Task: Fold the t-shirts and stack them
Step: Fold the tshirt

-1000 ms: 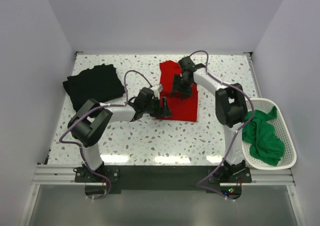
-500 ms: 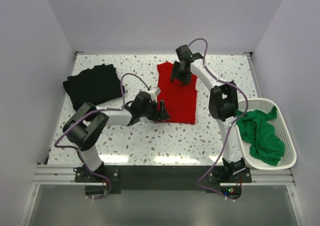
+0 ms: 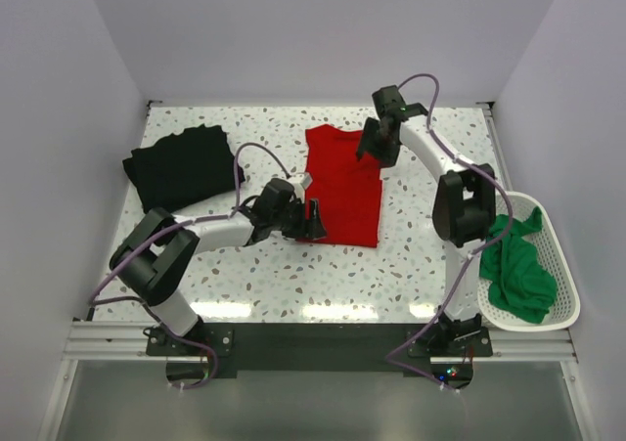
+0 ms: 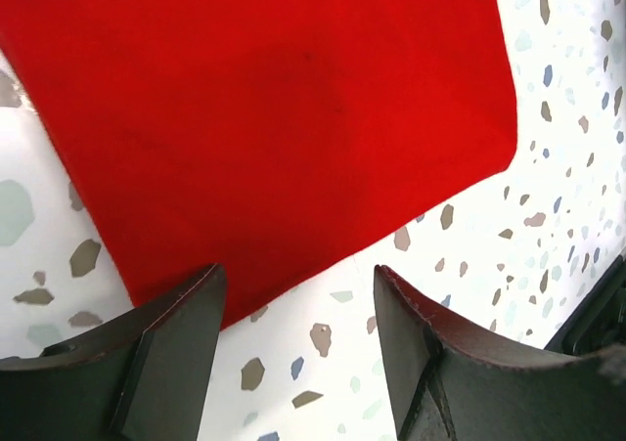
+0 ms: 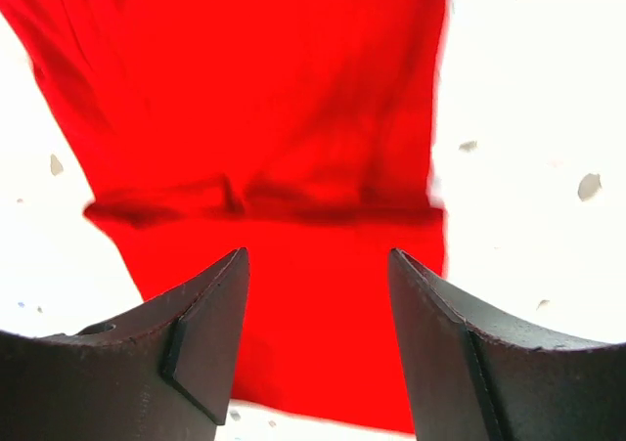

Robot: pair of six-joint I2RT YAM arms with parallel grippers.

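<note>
Found the red t-shirt (image 3: pixel 342 182) lying flat at mid-table on the speckled table (image 3: pixel 274 285), its long side running away from the arm bases. Logged the black t-shirt (image 3: pixel 184 165) as a rough dark block toward the far left, well apart from the red one. Spotted the green t-shirt (image 3: pixel 516 270) crumpled inside the white perforated basket (image 3: pixel 559 255) at the right edge of the table. Placed the left gripper (image 3: pixel 315 218) low at the red t-shirt's near left edge, jaws spread with nothing between them. Checked the left wrist view: only bare speckled surface in the gap, with the cloth's slanting edge just ahead and meeting the tip of one jaw, contact impossible to judge. Placed the right gripper (image 3: pixel 377 151) over the red t-shirt's far right corner, arm reaching well forward. Checked the right wrist view: jaws parted and pinching nothing, with red cloth filling the space beyond them and a raised crease (image 5: pixel 245 206) running straight across it. Could not tell whether those jaws touch the fabric or hang just above it. Table around the cloth blown out to white in that view, with few speckles legible.
</note>
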